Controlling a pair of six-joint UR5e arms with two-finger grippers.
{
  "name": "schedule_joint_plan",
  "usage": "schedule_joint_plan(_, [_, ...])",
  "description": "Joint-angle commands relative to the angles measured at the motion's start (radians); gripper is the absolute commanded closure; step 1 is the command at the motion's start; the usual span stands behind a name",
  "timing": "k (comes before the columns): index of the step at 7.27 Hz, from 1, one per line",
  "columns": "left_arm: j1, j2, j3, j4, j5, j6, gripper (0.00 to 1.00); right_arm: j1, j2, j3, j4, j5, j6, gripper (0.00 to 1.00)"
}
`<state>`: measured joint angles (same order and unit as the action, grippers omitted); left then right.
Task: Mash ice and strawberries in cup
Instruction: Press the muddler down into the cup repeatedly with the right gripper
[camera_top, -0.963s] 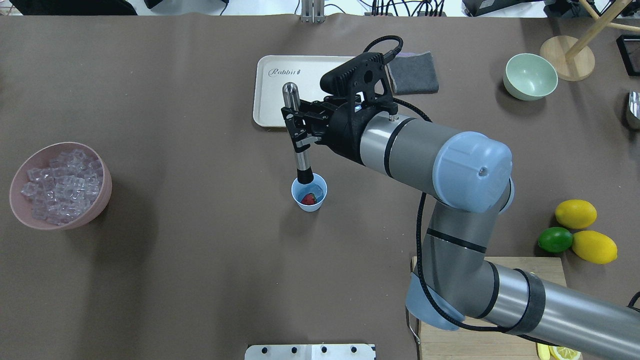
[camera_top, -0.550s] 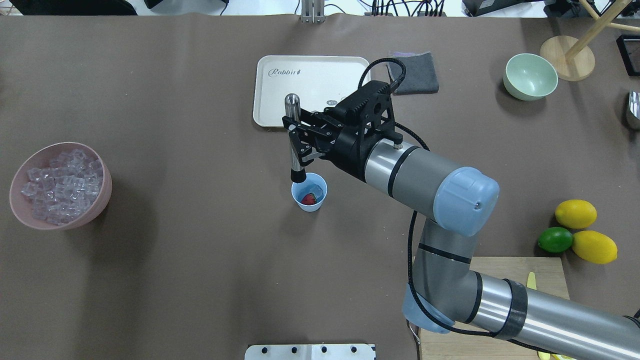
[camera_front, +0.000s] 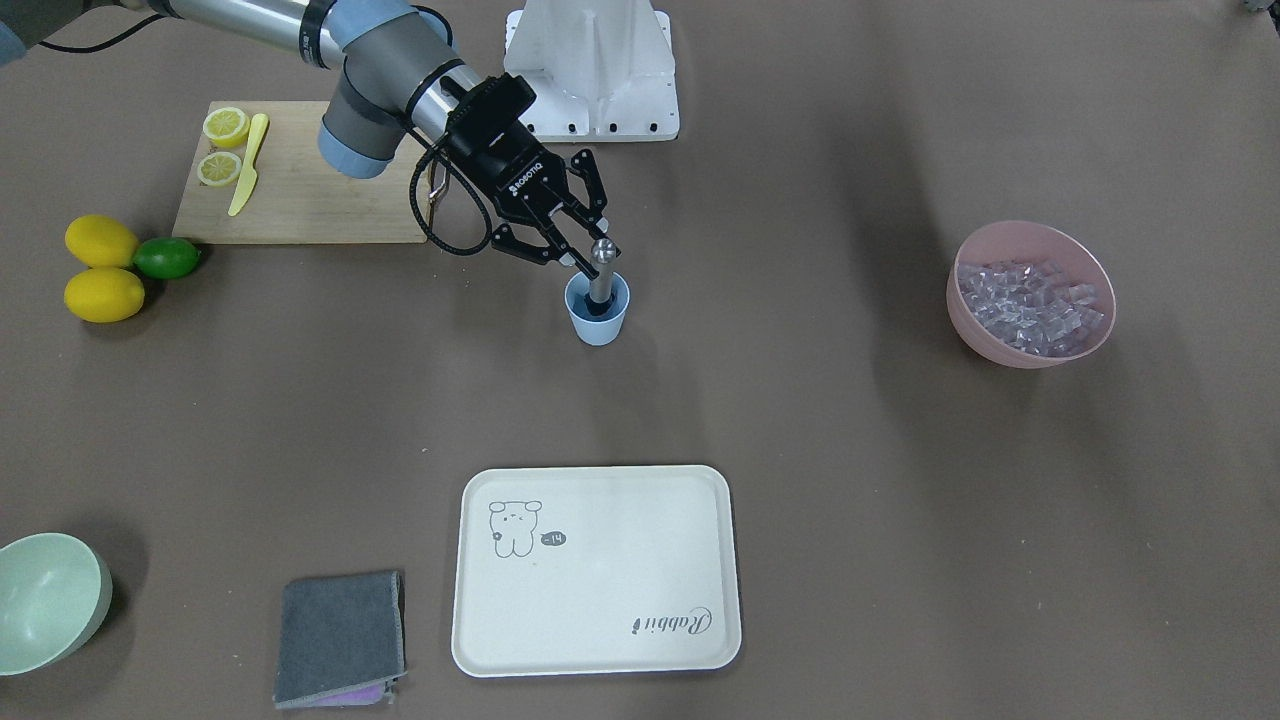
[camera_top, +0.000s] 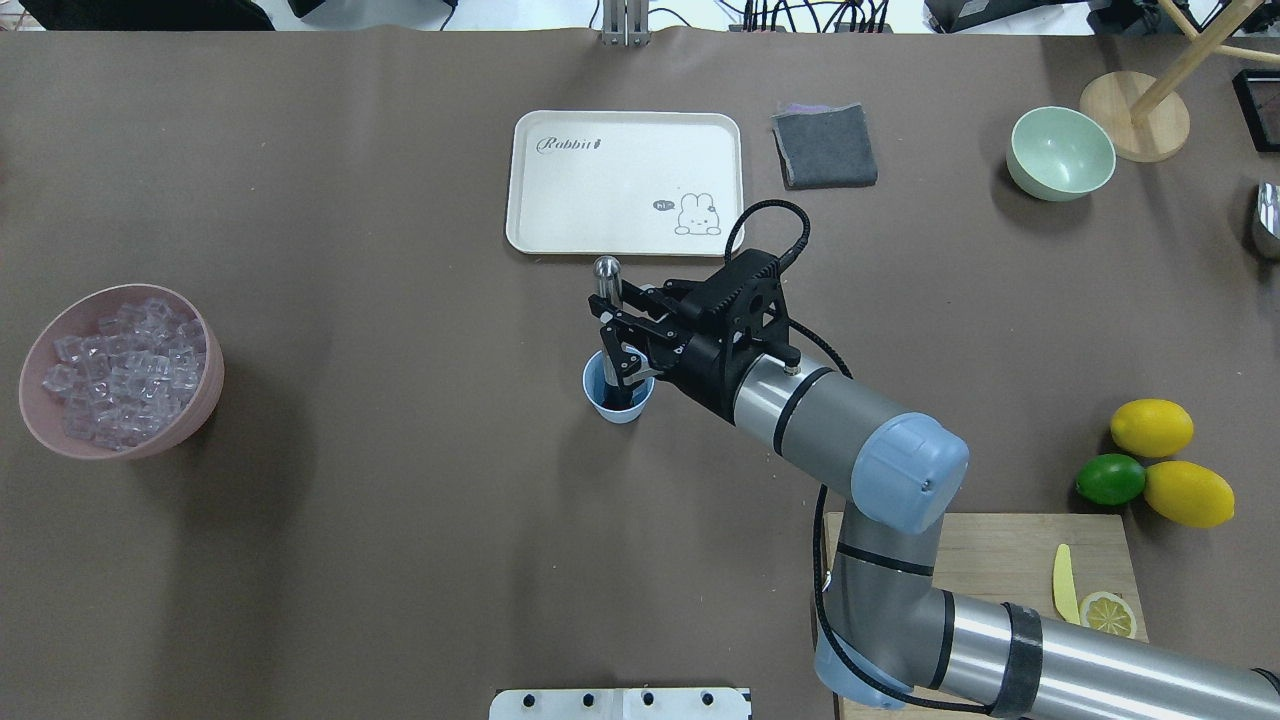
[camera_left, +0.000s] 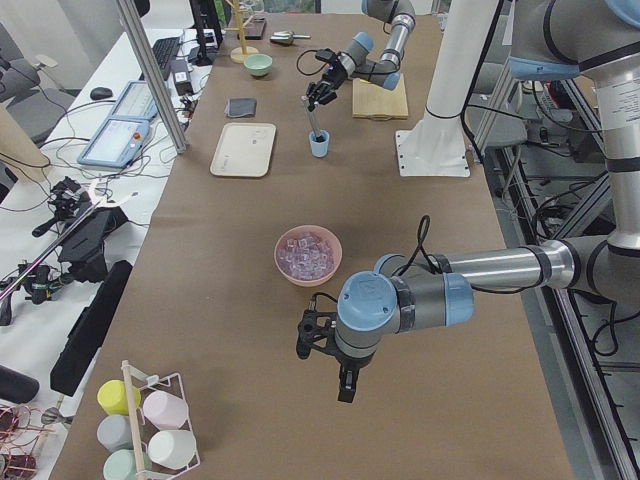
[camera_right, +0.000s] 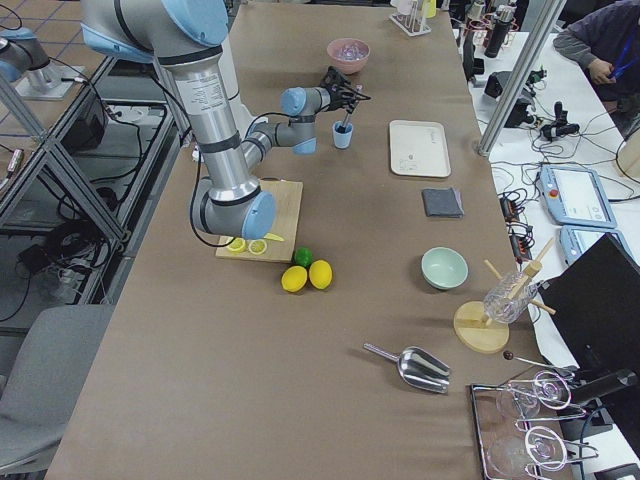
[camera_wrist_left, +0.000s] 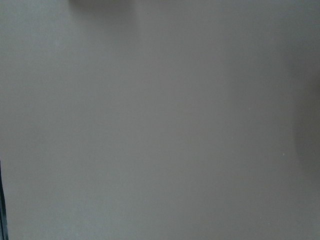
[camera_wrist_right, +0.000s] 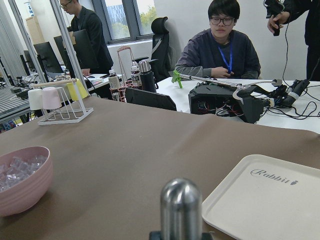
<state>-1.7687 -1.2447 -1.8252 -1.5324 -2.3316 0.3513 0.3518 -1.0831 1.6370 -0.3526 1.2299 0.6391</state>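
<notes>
The light-blue cup (camera_top: 603, 398) (camera_front: 597, 322) stands mid-table. My right gripper (camera_top: 613, 338) (camera_front: 589, 258) is shut on a metal muddler (camera_top: 606, 275) (camera_front: 603, 262) (camera_wrist_right: 181, 206), held nearly upright with its black lower end down inside the cup. The strawberry is hidden beneath the muddler and the fingers. The ice (camera_top: 118, 368) (camera_front: 1030, 295) fills a pink bowl (camera_top: 205, 395) at the table's left end; any ice inside the cup is hidden. My left gripper (camera_left: 325, 345) hangs over bare table near that bowl and shows only in the exterior left view, and it is open.
A cream tray (camera_top: 620, 175) lies just beyond the cup, with a grey cloth (camera_top: 825, 145) and a pale green bowl (camera_top: 1060, 152) to its right. Two lemons (camera_top: 1150, 428) and a lime (camera_top: 1110, 480) sit by a wooden cutting board (camera_top: 1000, 560). People sit past the far edge.
My right gripper has come back toward the robot and down, pushing the muddler's end from the cup's rim into the cup. The strawberry, seen before, is now covered.
</notes>
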Motion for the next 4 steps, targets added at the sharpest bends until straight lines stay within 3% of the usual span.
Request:
schedule_joint_plan(1, [0.0,0.002,-0.002,0.002,0.001,0.002,0.02,-0.033,-0.006,-0.006,0.007,-0.042,-0.006,1.0])
schedule_joint_plan(3, [0.0,0.002,-0.006,0.002,0.0,0.002,0.02,-0.019,0.052,0.068,-0.046,-0.037,-0.006,1.0])
schedule_joint_plan(4, [0.0,0.002,-0.006,0.002,0.0,0.002,0.02,-0.008,0.093,0.139,-0.166,-0.029,0.001,1.0])
